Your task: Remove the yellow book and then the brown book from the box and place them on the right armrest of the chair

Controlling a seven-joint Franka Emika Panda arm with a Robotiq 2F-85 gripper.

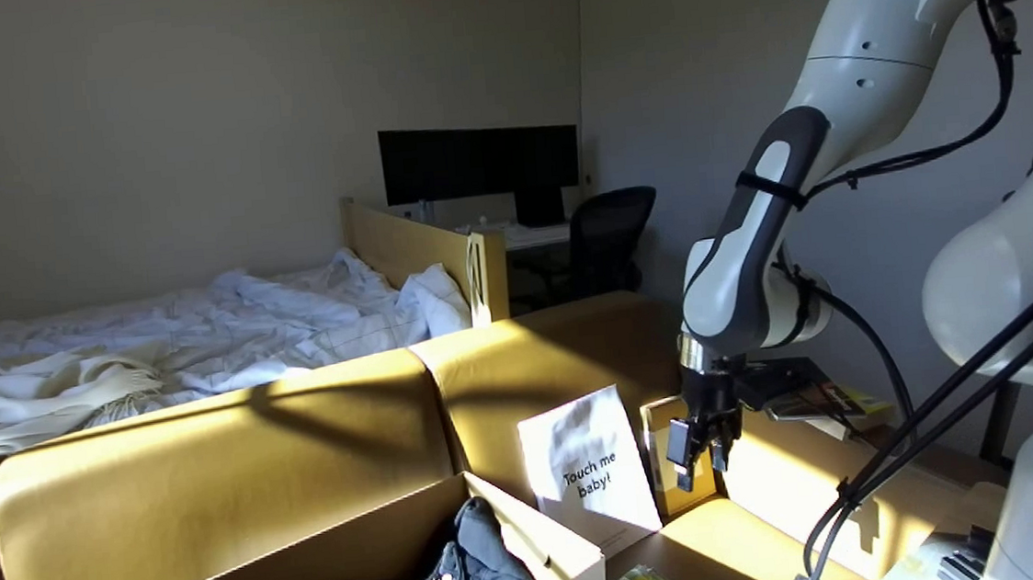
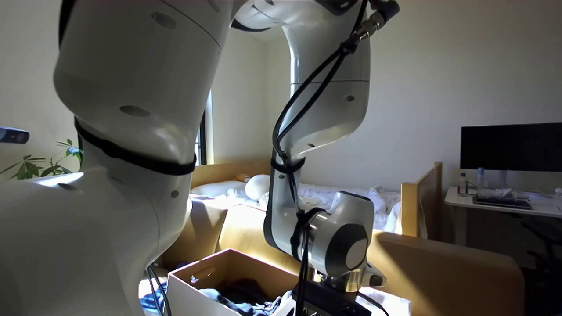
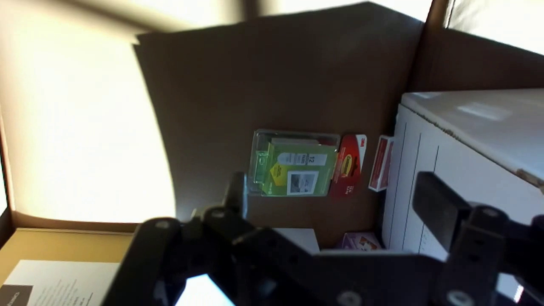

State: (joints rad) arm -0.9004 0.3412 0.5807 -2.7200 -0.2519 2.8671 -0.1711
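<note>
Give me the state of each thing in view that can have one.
Gripper: open, holding nothing
Cardboard box: open at the top
Dark clothing: crumpled, inside it
"Touch me baby!" sign: standing, tilted
Green-labelled plastic package: lying flat
Wide monitor: dark, nothing displayed
White bedding: rumpled

The arm [image 1: 868, 69] is smooth, softly glossy and plastic-looking; its wrist collar [image 1: 704, 355] is shiny metal, and the gripper [image 1: 704, 464] is matt black. The upholstered chair [image 1: 310, 472] is covered in smooth, leather-like material with a low sheen. Matt cardboard forms the box [image 1: 344, 552]; the cloth [image 1: 479, 570] inside is rumpled and denim-like. The sign [image 1: 589, 473] looks like matt paper. The green pack [image 3: 293, 165] shows clear, glossy plastic. The bedding [image 1: 288, 317] is creased cloth, the throw [image 1: 54, 391] is soft and fringed, the bed end [image 1: 410, 250] resembles smooth wood, and the office chair [image 1: 614, 236] is backed with mesh.
</note>
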